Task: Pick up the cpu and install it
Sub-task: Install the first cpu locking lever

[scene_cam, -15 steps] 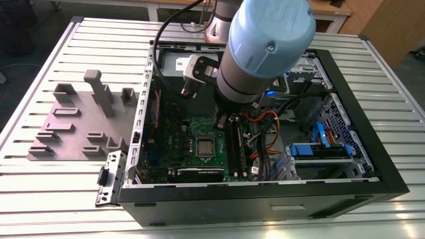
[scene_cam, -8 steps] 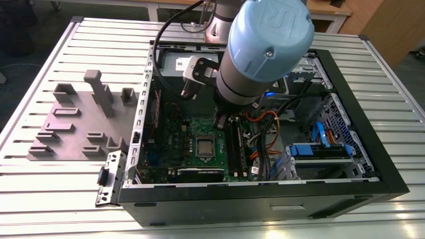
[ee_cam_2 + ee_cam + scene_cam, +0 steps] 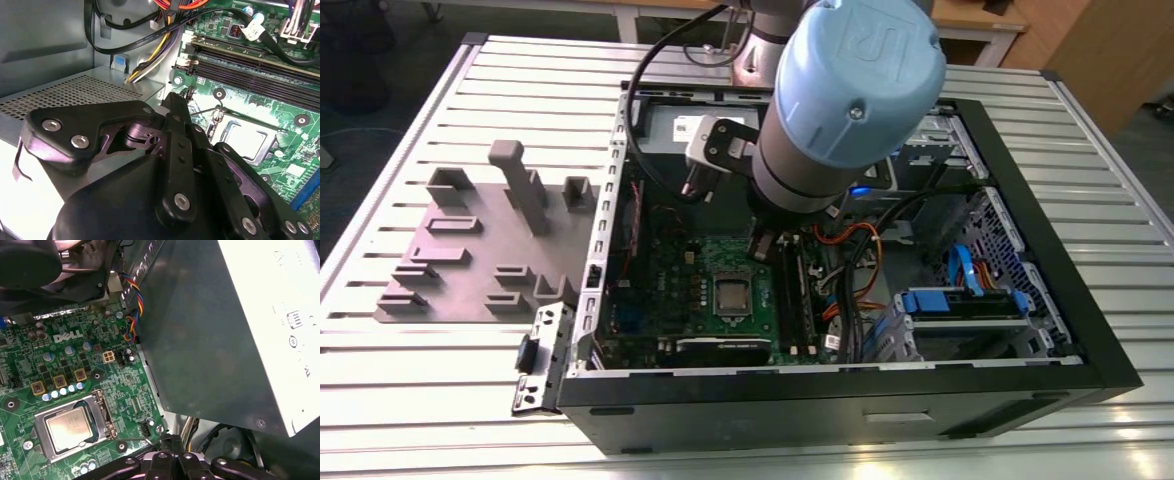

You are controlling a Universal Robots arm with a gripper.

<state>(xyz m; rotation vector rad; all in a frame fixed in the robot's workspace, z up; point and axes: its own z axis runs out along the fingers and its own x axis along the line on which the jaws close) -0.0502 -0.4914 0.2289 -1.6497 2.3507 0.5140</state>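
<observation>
Silvery-grey square cpu [image 3: 68, 427] lies flat within the metal socket frame [image 3: 106, 415] of the green board [image 3: 127, 387], inside the black computer case [image 3: 854, 402] on the slatted bench [image 3: 427, 400]. The black tool [image 3: 176, 100], pressed together and empty, hangs near the socket, apart from the chip.

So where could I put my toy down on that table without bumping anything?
Bare slats of the table lie between the grey holder plate and the near edge, and at the exterior view's right of the computer case. Inside the case it is crowded: cables, the arm.
</observation>
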